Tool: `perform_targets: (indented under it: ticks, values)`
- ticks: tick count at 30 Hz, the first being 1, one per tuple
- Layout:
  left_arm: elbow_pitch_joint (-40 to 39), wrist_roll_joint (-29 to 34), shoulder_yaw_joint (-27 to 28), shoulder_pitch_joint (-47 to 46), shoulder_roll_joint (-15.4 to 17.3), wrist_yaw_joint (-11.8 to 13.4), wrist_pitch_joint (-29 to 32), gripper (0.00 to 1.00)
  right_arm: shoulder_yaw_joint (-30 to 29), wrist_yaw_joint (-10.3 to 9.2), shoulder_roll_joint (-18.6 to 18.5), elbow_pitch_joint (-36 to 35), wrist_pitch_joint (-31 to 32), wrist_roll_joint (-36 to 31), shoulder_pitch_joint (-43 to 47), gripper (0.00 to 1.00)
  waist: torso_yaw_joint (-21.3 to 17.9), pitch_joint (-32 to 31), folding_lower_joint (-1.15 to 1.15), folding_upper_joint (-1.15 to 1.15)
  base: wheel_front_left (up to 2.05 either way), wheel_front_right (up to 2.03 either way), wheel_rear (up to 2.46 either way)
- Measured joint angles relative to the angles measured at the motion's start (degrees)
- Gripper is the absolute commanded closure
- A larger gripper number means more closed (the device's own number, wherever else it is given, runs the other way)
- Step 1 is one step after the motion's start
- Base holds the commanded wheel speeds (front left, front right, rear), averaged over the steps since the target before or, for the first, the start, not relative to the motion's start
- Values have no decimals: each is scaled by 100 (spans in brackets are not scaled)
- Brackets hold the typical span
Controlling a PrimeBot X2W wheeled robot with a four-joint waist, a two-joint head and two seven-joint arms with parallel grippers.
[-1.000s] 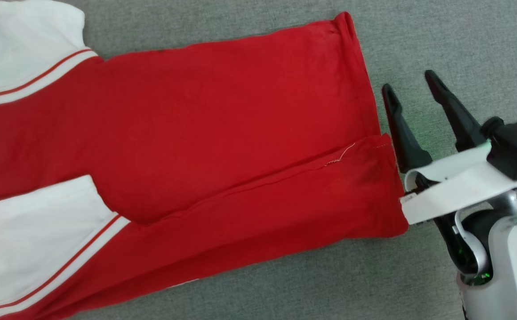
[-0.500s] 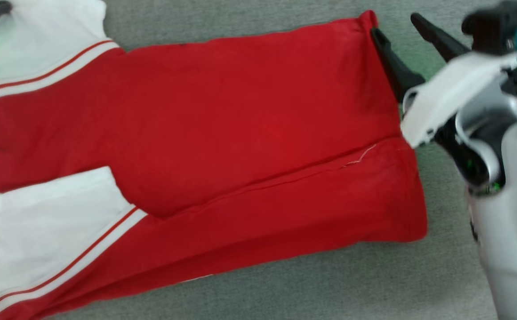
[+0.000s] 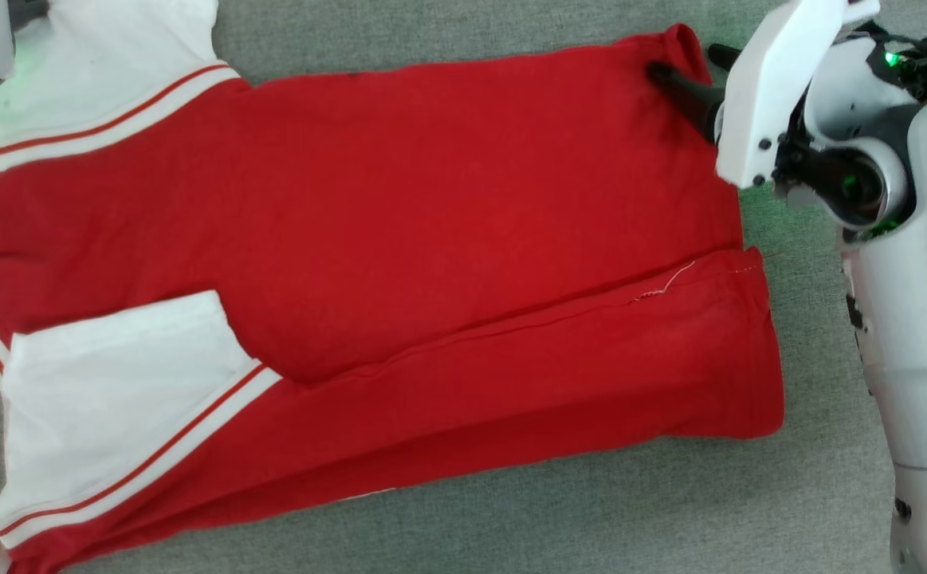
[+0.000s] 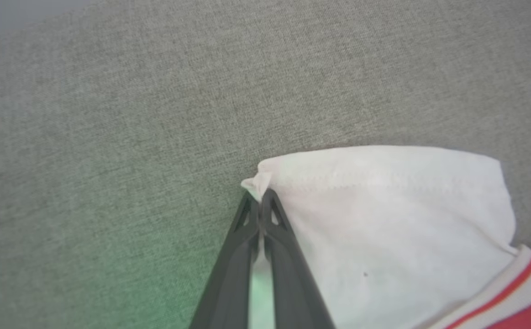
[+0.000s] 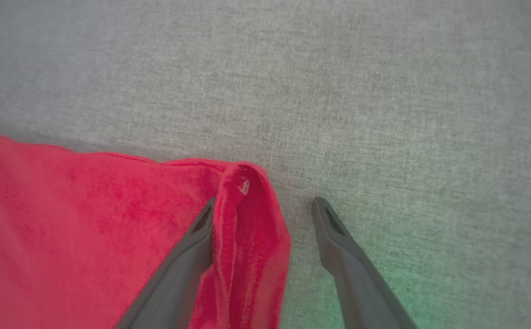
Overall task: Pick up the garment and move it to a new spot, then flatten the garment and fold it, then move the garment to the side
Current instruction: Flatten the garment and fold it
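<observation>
At the far left, our left gripper [image 4: 260, 197] has its jaws pressed together, pinching the very corner of a white sleeve [image 4: 384, 214] that lies on the grey fabric surface [image 4: 110, 114]. From there the garment [image 3: 431, 199] runs rightwards across that surface, lying flat with a plain red side up. Its near long edge is turned over as a folded flap [image 3: 551, 383], and the near sleeve [image 3: 120, 383] is folded in with it. At the far right, our right gripper [image 5: 265, 201] has its jaws spread wide astride the hem corner [image 5: 247, 183]. One finger rests on the red cloth and the other stands over the bare surface just beyond the edge, with nothing gripped yet.

We judge the cloth light, soft and limp. It should weigh almost nothing on the arms, but it will sag between two holds, drag on the woven surface and wrinkle if only one end is pulled. The best places to take hold look to us like the stitched edges, the sleeve hem on the left and the doubled hem corner on the right. There the layers are thicker and less likely to slip out of a narrow pinch than the single jersey in the middle
</observation>
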Motion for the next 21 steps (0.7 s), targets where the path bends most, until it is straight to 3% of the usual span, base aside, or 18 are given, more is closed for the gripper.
perform_targets:
  ticks: [5,11,21]
  values:
    - [11,-34,-51,-1,-5,0,-103,100,-199,-1,93,108,441,-119,-121,100,1,-34,0,0,0,0,0]
    - [-15,-89,-113,12,-60,0,-249,100,-257,-1,100,16,408,-255,-105,100,66,-157,0,0,0,0,0]
    - [-590,-308,-162,9,175,-1,-269,100,-186,-1,-408,-717,271,-53,462,100,321,-535,0,0,0,0,0]
